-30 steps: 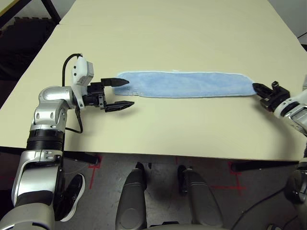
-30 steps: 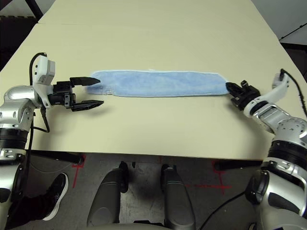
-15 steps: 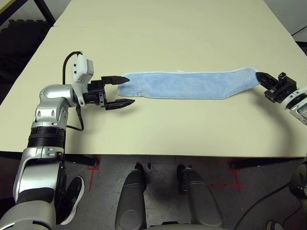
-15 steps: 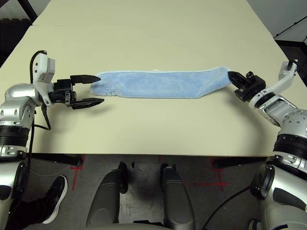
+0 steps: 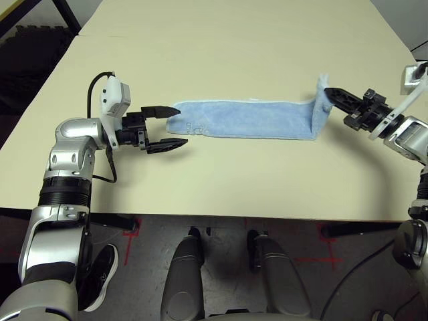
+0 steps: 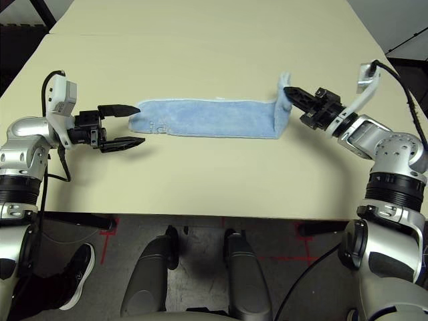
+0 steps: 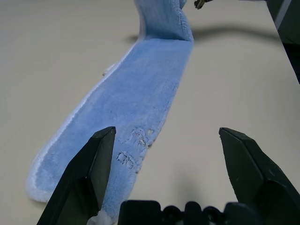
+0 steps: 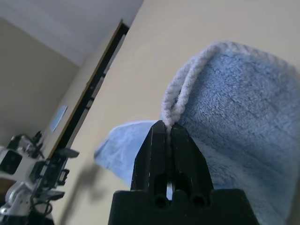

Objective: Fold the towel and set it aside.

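The light blue terry cloth towel [image 5: 244, 120], edged with white stitching, lies as a long narrow strip across the middle of the pale cream table [image 5: 221, 47], running from the robot's left to its right. Most of its length rests flat on the tabletop. Its right end is lifted off the surface and stands up in a short vertical flap, with the corner raised highest. Near the left end a small dark embroidered logo with lettering [image 7: 133, 147] shows on the pile, close to the near edge of the strip.

The right gripper [image 5: 329, 93] has its two black fingers pinched tightly together on the raised right end of the towel; in the right wrist view the white stitched edge is squeezed between the fingertips, and the blue cloth hangs away behind them. The gripper reaches in from the right, pointing towards the left along the strip.

The left gripper [image 5: 175, 127] sits just beside the towel's left end, with its fingers spread wide and holding nothing. One black fingertip lies over the towel's left corner, the other over bare table in front of the strip.
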